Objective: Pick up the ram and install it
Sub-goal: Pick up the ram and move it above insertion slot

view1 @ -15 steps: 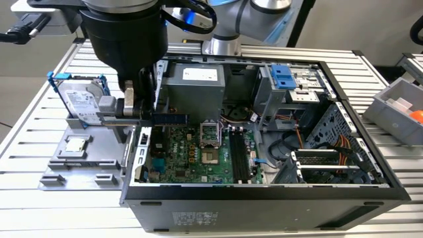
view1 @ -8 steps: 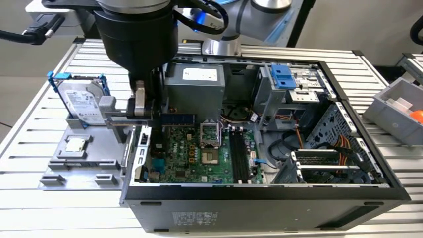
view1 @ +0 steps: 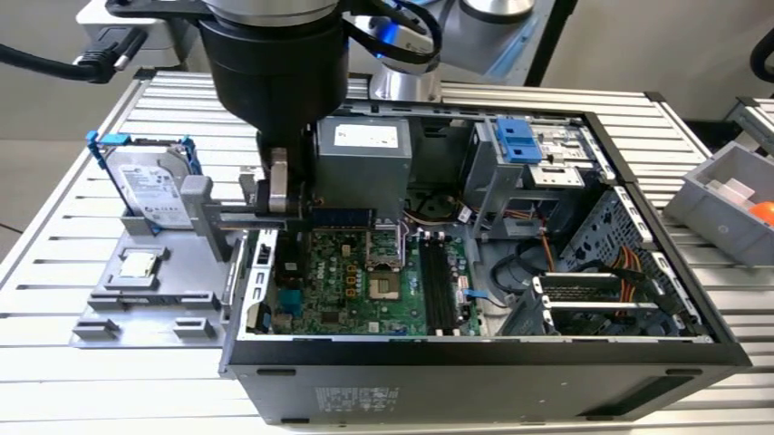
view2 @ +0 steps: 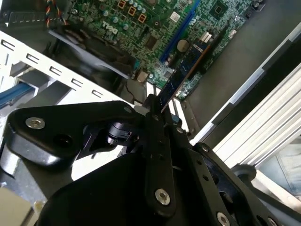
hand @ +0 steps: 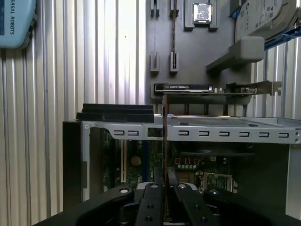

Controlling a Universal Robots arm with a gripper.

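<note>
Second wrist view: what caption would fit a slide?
The gripper holds the ram over the open computer's motherboard.

The gripper (view2: pixel 155 107) is matt black, and the ram (view2: pixel 186 68) it clasps looks dark, perhaps with a coppery edge. Below the tool the motherboard (view2: pixel 162 28) is green, dotted with silver and orange parts. Beside the tool are a silver hard drive (view1: pixel 151 186) in a blue frame (view1: pixel 94 143) and the pale, ribbed table (view1: pixel 72 227).

One computer case (view1: pixel 484 385), one hard drive (view1: pixel 151 186), one processor chip (view1: pixel 140 264), two ram sticks (view2: pixel 186 68), one grey bin (view1: pixel 708 204), one parts tray (view1: pixel 145 317).
</note>
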